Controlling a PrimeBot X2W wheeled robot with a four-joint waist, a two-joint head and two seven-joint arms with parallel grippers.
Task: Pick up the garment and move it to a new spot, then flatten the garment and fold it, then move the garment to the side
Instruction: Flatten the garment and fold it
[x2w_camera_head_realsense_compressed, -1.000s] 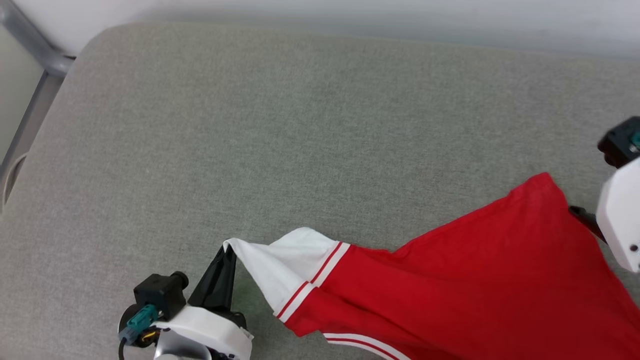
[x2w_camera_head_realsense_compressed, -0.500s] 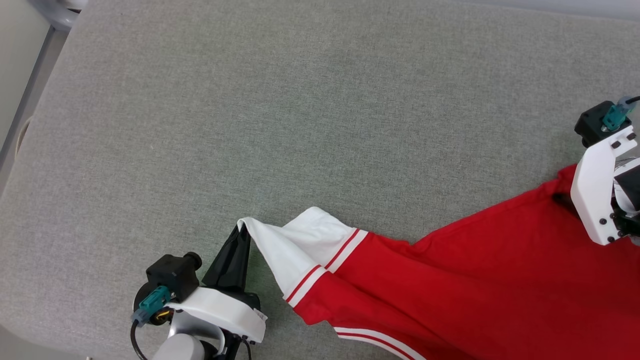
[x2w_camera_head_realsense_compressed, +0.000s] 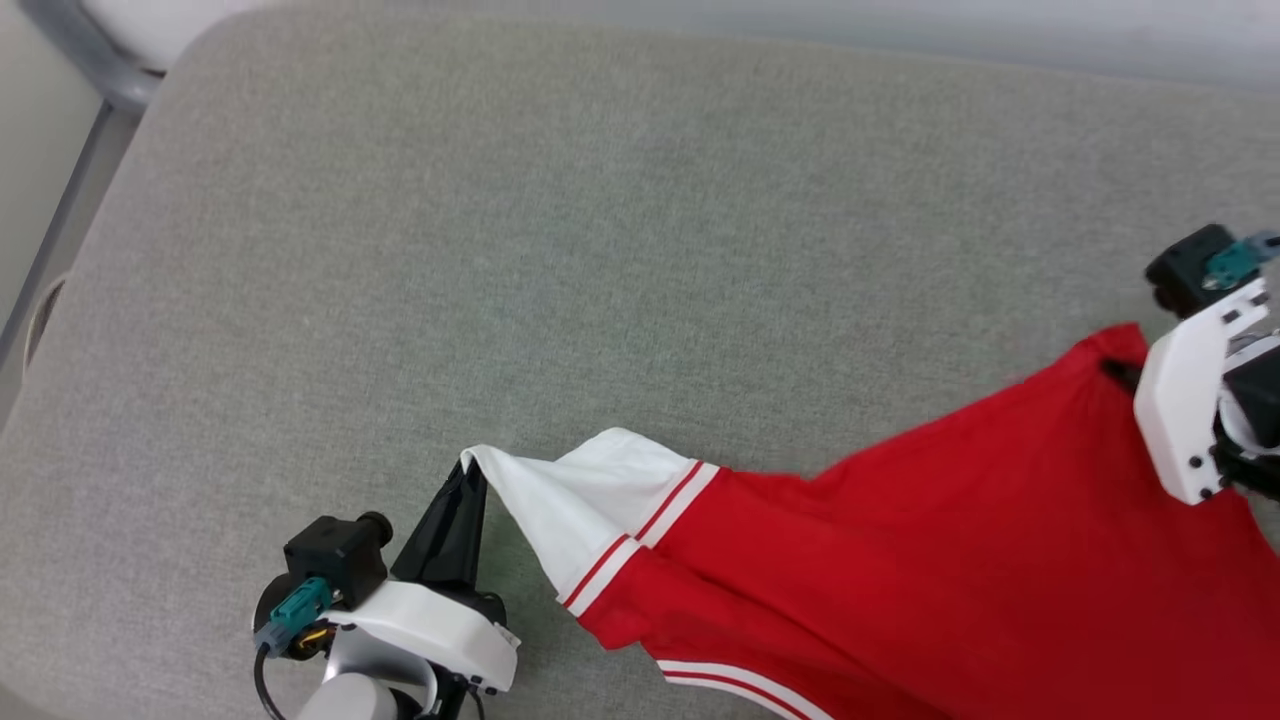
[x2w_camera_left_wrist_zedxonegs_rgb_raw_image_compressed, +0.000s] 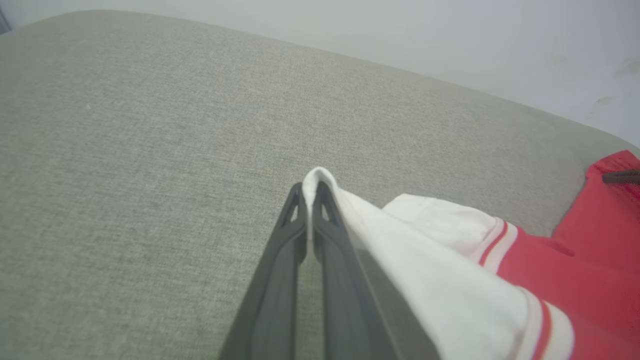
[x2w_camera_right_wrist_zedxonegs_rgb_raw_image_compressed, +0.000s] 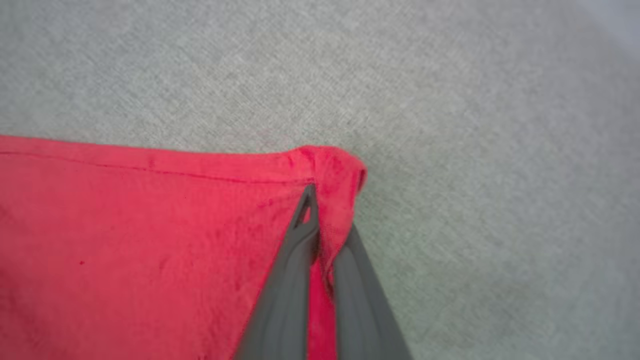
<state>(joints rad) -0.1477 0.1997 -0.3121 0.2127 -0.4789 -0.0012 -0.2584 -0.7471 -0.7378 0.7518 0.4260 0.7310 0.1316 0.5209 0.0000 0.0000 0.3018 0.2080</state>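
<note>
Left gripper (x2w_camera_left_wrist_zedxonegs_rgb_raw_image_compressed: 310, 187): was clamped on white sleeve tip (x2w_camera_left_wrist_zedxonegs_rgb_raw_image_compressed: 320, 176) of red jersey T-shirt (x2w_camera_head_realsense_compressed: 900, 580).
Right gripper (x2w_camera_right_wrist_zedxonegs_rgb_raw_image_compressed: 325, 216): was clamped on its red corner.

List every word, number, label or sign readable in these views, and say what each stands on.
None can be read.
The garment shows plain red cloth and a white sleeve, with no letters or numbers on the sides in view.
The grey cushion bears no print.
</note>
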